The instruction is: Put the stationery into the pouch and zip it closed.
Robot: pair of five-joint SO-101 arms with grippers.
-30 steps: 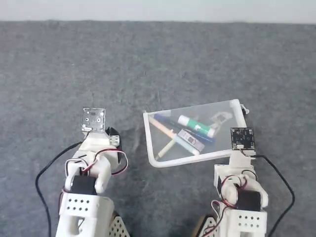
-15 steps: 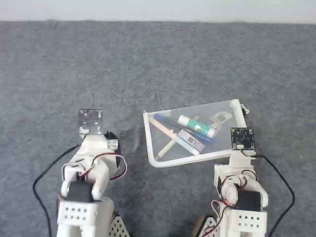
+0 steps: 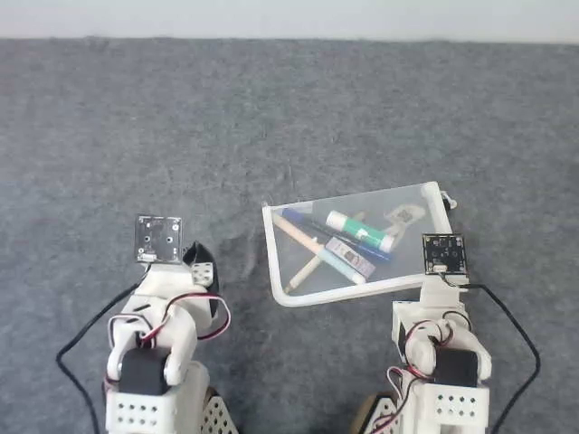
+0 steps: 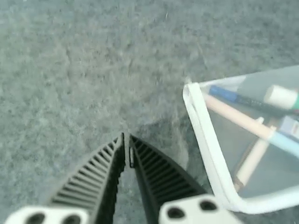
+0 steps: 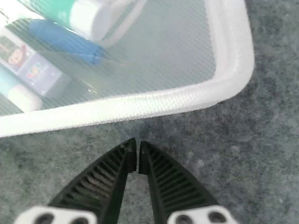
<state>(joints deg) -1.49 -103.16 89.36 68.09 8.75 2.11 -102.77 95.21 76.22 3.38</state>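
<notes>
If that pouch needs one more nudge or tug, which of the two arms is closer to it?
Right, probably. The right gripper sits shut just beside the rim of the pouch; the left gripper, also shut, is farther from it, over the grey carpet.

I see translucent white-edged zip pouch lying flat on grey felt table, right of centre. Inside pouch: white-and-green glue stick toward far side, small printed flat box just in front of it, pale wooden pencil toward left end, among other pens. My right pincer just beside pouch's near edge, by right corner. My left pincer over bare table, left of pouch, apart from it.
</notes>
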